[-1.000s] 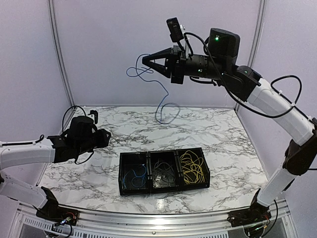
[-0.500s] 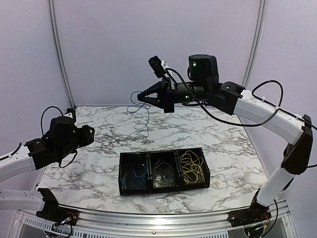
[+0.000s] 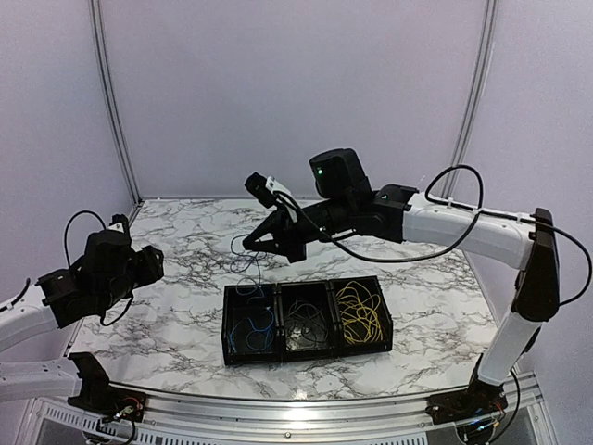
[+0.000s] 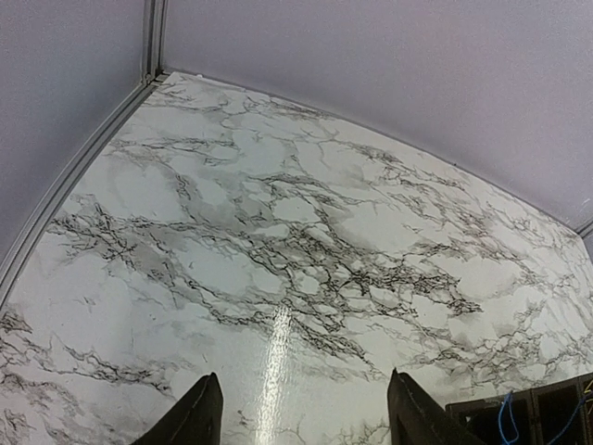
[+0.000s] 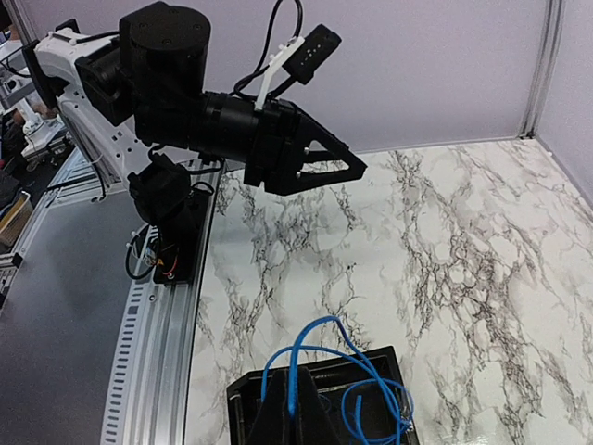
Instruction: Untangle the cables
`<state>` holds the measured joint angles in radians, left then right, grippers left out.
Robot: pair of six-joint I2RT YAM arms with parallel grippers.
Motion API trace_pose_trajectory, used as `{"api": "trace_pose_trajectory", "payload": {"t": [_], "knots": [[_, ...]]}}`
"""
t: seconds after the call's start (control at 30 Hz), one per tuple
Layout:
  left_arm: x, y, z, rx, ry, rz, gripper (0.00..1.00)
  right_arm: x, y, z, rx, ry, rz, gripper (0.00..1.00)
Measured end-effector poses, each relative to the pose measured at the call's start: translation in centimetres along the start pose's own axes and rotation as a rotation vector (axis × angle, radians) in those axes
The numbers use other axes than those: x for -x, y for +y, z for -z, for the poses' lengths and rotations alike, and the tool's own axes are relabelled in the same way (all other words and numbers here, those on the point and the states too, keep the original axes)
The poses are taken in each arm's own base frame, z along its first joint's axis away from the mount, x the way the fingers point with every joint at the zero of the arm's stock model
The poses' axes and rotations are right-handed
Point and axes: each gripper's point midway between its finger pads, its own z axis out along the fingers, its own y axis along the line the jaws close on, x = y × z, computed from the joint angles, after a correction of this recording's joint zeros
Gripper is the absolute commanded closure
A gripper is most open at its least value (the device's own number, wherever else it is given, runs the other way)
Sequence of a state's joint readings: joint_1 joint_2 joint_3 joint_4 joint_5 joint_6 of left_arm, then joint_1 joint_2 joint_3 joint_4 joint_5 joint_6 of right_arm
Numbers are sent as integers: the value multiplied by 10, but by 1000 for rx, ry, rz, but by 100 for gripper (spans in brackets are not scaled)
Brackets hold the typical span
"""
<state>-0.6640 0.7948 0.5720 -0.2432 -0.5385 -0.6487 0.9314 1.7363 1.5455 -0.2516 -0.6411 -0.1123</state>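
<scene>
My right gripper [image 3: 250, 243] is shut on a blue cable [image 3: 243, 271] and holds it well above the left compartment of the black tray [image 3: 228, 352]. In the right wrist view the blue cable [image 5: 326, 345] loops up from my shut gripper [image 5: 295, 413], and its lower loops hang into the compartment. That compartment holds more blue cables [image 3: 256, 326], the middle one dark cables [image 3: 306, 326], the right one yellow cables [image 3: 361, 315]. My left gripper [image 3: 153, 262] is open and empty over the left side of the table. Its fingertips [image 4: 208, 403] frame only bare marble.
The marble table [image 3: 417, 260] is walled by lilac panels at the back and sides. The tray's corner [image 4: 556, 408] shows at the lower right of the left wrist view. A metal rail [image 5: 148, 334] and the left arm's base [image 5: 171, 222] lie along the near edge.
My right gripper has come down from high near the back wall to well above the tray's left compartment, carrying the blue cable. My left arm has drawn back to the left.
</scene>
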Motion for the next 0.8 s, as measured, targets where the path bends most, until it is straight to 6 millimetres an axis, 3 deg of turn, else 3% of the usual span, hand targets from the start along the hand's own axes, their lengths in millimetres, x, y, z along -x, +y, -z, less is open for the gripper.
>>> {"api": "trace_pose_trajectory", "payload": {"t": [0.17,0.4,0.67,0.8], "knots": [[-2,5,2,11,4,-6,35,-25,3,-12,16,50,-14,100],[1,9,6,16,-7,-3,34,-76,-5,-30,12,153,-58,100],[-7,17,7,33,4,-11,31,-94,3,-46,-23,212,-31,100],[-12,20,6,42,15,-16,30,-120,-7,-60,-63,270,-43,100]]}}
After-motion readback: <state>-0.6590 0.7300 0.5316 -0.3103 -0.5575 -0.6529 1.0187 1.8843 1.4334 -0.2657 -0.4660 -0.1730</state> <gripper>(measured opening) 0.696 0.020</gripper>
